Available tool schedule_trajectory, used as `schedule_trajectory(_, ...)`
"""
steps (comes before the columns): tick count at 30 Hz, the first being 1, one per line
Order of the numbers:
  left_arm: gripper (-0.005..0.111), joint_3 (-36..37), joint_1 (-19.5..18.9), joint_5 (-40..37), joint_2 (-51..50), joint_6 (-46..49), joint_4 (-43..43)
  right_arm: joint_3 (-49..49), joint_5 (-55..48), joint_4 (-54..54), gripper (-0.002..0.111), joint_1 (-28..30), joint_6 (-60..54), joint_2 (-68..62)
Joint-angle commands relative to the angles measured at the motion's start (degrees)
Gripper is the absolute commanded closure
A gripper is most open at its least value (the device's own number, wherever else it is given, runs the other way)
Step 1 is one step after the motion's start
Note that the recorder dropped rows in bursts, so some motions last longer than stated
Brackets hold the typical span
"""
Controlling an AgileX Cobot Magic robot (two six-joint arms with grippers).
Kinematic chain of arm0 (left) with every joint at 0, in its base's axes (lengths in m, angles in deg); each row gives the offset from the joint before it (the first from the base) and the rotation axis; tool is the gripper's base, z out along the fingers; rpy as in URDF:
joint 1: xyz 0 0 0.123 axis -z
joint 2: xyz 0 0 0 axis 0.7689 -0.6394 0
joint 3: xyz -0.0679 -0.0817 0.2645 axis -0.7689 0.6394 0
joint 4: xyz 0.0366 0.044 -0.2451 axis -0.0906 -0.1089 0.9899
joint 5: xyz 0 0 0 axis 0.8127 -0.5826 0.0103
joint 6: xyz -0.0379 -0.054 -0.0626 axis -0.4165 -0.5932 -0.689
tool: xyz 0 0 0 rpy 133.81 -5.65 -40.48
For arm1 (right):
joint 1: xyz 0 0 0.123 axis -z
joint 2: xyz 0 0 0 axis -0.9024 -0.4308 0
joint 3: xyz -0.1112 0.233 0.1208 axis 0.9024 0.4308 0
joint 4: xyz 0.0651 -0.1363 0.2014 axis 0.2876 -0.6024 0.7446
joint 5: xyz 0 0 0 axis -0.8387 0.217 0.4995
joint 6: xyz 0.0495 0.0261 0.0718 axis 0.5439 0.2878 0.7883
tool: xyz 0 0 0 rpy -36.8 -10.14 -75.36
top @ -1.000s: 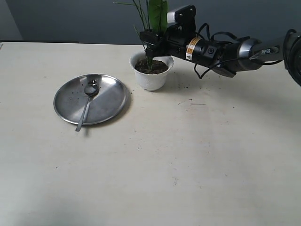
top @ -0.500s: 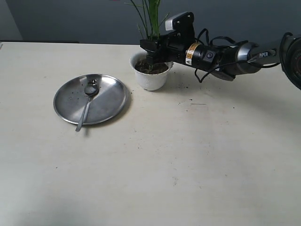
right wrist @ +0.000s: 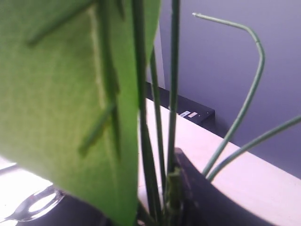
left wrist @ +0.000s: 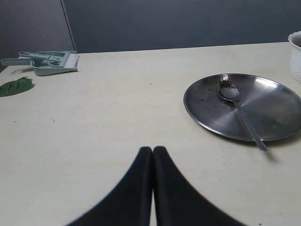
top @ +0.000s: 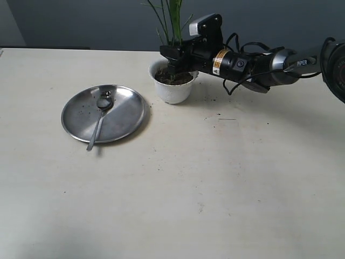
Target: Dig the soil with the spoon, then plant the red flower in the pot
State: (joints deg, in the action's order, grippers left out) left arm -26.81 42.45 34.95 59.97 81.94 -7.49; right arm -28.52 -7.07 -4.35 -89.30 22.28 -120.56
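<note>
My right gripper [top: 172, 60] reaches in from 3 o'clock in the exterior view. It sits just over the pot [top: 173, 93], right at the stems of the red flower [top: 171, 21]. One dark finger [right wrist: 195, 195] stands just beside the stems. A broad green leaf [right wrist: 56, 94] hides the other, so I cannot tell whether my jaws grip the stem.

The flower stands upright, its long axis running from 6 to 12 o'clock. Its foot is down in the soil [top: 184, 79] and its blades rise past the top of the frame. The soil fills the white pot nearly to its wavy rim.

At about 8 o'clock from the pot, apart from it, lies the steel plate [top: 128, 116], dotted with dark crumbs. The spoon [top: 98, 123] rests on it, its bowl toward 12 o'clock with a dab of soil in it. The handle runs to 7 o'clock and overhangs the rim.

My left gripper [left wrist: 153, 151] is closed tight, fingers touching, with nothing between them, above the table [left wrist: 94, 122].
</note>
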Motion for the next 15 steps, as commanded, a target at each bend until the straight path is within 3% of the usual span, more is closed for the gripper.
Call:
schedule_trajectory(1, 0.106, 0.3, -0.09, 0.34, 0.37, -0.04, -0.14, 1.24, -3.85, -3.26, 0.08, 0.17, 0.14, -1.72)
schedule_trajectory(10, 0.106, 0.3, -0.09, 0.34, 0.37, -0.04, -0.14, 1.24, -4.33, -3.26, 0.08, 0.17, -0.98, 0.22)
schedule_trajectory(15, 0.106, 0.3, -0.09, 0.34, 0.37, -0.04, -0.14, 1.24, -4.69, -4.26, 0.066, 0.17, -0.98, 0.22)
